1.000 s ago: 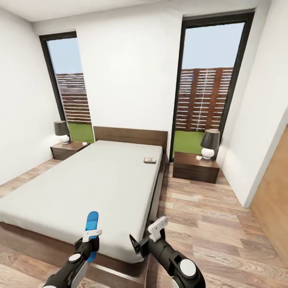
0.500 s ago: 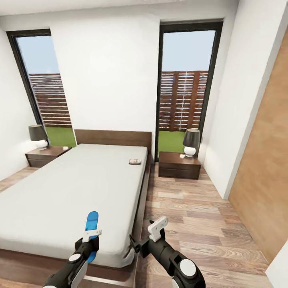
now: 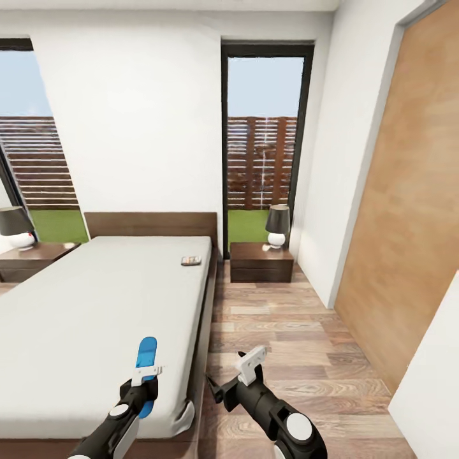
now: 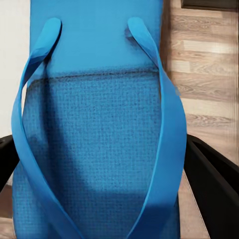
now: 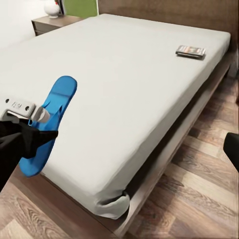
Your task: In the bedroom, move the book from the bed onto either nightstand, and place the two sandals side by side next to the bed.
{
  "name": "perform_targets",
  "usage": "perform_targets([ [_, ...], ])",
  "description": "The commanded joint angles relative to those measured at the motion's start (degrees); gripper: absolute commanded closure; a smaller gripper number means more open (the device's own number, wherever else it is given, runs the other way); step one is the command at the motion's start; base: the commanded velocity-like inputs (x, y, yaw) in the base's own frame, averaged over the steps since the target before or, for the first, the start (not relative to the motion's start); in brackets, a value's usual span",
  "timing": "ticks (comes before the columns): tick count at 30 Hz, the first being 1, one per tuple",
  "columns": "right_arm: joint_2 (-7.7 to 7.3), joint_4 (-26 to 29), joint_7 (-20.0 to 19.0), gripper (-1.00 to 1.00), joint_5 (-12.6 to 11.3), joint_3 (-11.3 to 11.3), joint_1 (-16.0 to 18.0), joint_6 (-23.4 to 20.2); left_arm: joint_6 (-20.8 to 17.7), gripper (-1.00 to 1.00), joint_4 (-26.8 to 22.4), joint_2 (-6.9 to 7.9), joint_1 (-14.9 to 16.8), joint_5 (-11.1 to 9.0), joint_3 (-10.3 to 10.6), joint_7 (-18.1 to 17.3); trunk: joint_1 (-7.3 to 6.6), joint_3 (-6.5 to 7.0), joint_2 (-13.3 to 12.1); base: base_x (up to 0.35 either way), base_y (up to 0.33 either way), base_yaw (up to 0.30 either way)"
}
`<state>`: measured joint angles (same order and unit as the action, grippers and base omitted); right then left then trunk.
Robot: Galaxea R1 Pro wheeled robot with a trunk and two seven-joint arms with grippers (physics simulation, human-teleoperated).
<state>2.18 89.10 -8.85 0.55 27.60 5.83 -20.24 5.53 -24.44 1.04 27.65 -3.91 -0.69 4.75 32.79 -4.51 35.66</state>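
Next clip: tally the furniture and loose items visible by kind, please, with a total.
Dark brown wooden platform bed with light grey mattress: 1
Low dark brown wooden nightstands: 2
Table lamps with dark shades and white bases: 2
Thin light-covered paperback book on the mattress: 1
Bright blue flat sandal, held in the left end effector: 1
Total: 7

Bright blue flat sandal (image 4: 94, 149), seen close from above its textured footbed, with two smooth blue straps (image 4: 167, 124) running apart along its length. Black fingers (image 4: 214, 184) of the left hand (image 4: 107, 169) flank the sandal on both sides, pressed against its edges. Pale grey mattress (image 4: 12, 59) shows beyond one edge, wood-plank floor (image 4: 204, 74) beyond the other.
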Motion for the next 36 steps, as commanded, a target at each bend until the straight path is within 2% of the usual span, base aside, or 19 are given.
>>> perform_targets([
  [1,0.02,0.05,-0.2,-1.0,0.07,-0.02,0.06,-0.32,0.18,1.0,0.0,0.01,0.03,-0.4,0.08,0.08,0.02,-0.06,0.09,0.0,0.0,-0.276],
  [36,0.28,-0.9,-0.17,-1.0,0.07,0.0,0.06,-0.25,0.15,1.0,0.01,0.01,0.03,-0.32,0.08,0.08,0.02,1.22,0.09,0.0,0.0,-0.275],
])
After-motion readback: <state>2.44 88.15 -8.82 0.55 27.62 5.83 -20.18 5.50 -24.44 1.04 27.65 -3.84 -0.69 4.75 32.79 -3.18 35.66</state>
